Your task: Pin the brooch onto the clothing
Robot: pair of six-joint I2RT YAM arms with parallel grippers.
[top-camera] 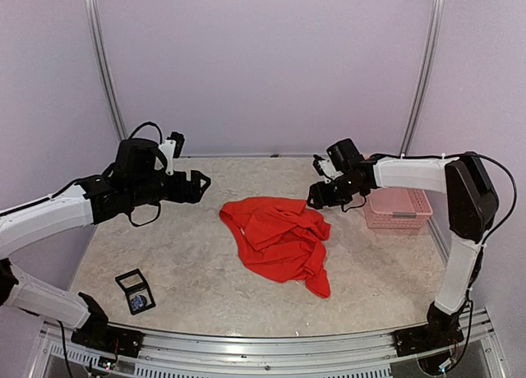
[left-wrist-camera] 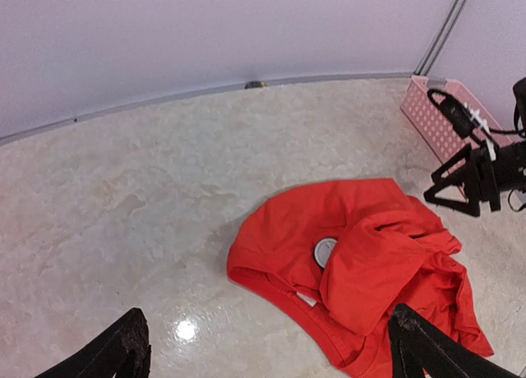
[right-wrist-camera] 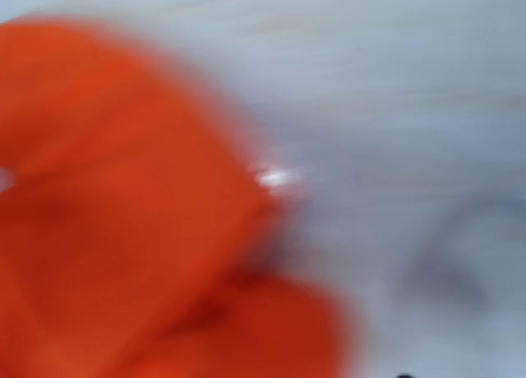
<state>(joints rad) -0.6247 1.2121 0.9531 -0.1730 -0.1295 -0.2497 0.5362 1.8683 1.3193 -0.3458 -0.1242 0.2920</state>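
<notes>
**Figure: worktop cell, top view with two wrist views.** The red T-shirt (top-camera: pixel 279 242) lies crumpled in the middle of the worktop (top-camera: pixel 189 263). It is folded over itself, with the neckline toward the left arm. Its white label (left-wrist-camera: pixel 306 298) shows inside the collar in the left wrist view. A round pale disc (left-wrist-camera: pixel 325 250) sits on the fabric just beside the neckline, at the edge of a fold. An open black case (top-camera: pixel 136 292) lies well apart at the near left, its contents too small for me to read. I therefore cannot tell whether the brooch is the disc or something in the case. A pink basket (top-camera: pixel 399 209) stands at the right edge.

**Claws.** The left claw (top-camera: pixel 197 187) is released, jaws wide, and hovers left of the shirt holding nothing. The right claw (top-camera: pixel 316 197) hangs just over the shirt's far right edge. In the left wrist view its jaws stand parted with no cloth between them. The right wrist view is only a blur of red cloth and pale worktop.

**Step in hand, as I judge it.** I am arranging the garment, and pinning has not begun. Since the shirt is not flat, the next move calls for spreading a single layer. One claw would hold the cloth down while the other draws a fold clear, and only then would I fetch the brooch. The risk is catching two layers together.
</notes>
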